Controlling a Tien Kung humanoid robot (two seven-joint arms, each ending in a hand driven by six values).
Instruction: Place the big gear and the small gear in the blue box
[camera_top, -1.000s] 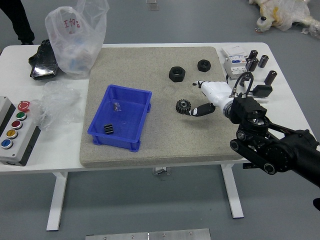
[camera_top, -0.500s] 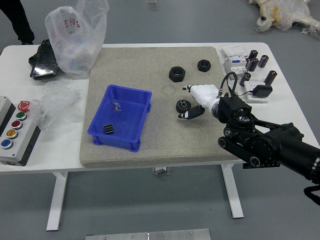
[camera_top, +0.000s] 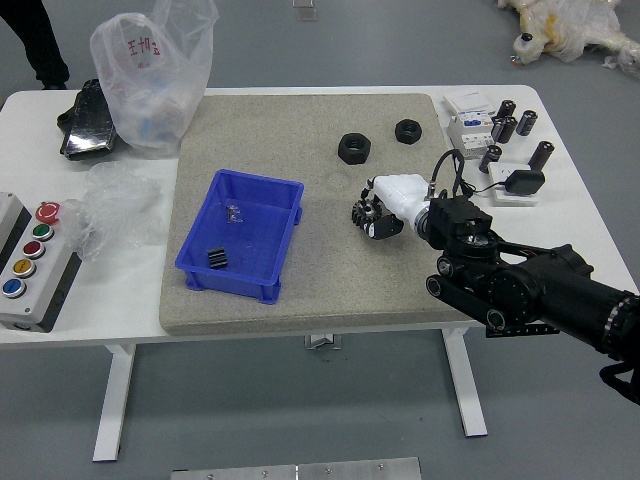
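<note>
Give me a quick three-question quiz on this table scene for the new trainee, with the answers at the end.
1. Multiple choice: which hand is at the toothed gear?
A) left hand
B) right hand
C) neither
2. Count: how many smooth black ring-shaped parts lie on the beige mat, farther from the robot than the toothed gear?
3. True or false: the toothed gear lies inside the blue box.

Key: 1. B; 2. two; 3. false

R hand (camera_top: 395, 208) partly hides gear (camera_top: 366, 212); bag print unclear.
</note>
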